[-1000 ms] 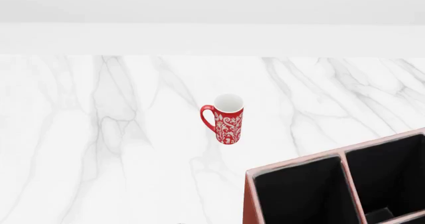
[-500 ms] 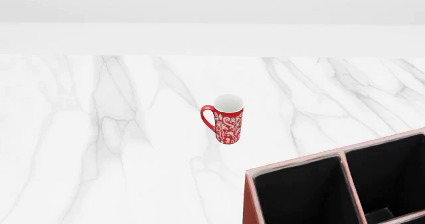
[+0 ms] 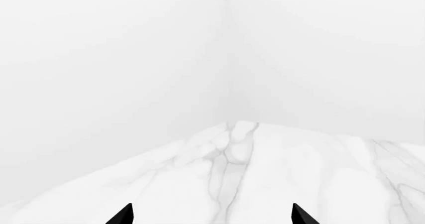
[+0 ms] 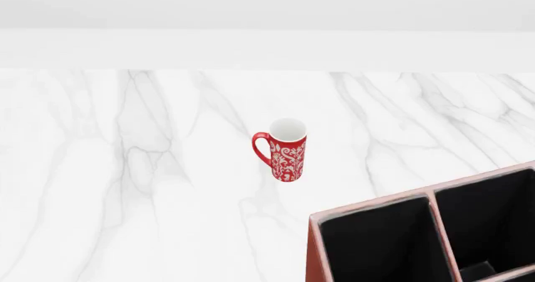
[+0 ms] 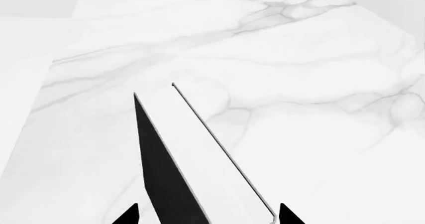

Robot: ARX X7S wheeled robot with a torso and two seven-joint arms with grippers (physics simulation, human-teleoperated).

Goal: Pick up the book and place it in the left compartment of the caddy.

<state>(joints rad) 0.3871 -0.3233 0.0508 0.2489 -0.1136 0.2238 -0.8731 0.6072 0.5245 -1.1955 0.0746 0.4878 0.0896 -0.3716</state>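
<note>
Left arm: the left fingers (image 3: pixel 125 217) show in the left wrist view only as two black tips. They are set wide apart with nothing between them, over a bare stretch of the white grey-veined marble worktop (image 3: pixel 265 174). Plain white walls meet in a corner beyond.

Head view, left to right: open marble, then the tall red mug with a white floral pattern (image 4: pixel 282 149). It stands upright near the middle, handle towards the left, white inside. Well apart from it, at the lower right corner, is the reddish-brown leather-look caddy with pale worn edges (image 4: pixel 314 250) (only partly in frame). Its left compartment (image 4: pixel 380 244) is black-lined and holds nothing visible. A thin divider separates it from the sections on the right, where a cross divider shows low down. Neither arm nor the book appears in this view.

Right arm: the thick black-covered book with white page edges (image 5: pixel 212 154) appears in the right wrist view only. It lies on the marble, not in the caddy. One end reaches in between the right fingers (image 5: pixel 285 217), which straddle it. Whether they are pressing on the covers, I cannot tell.
</note>
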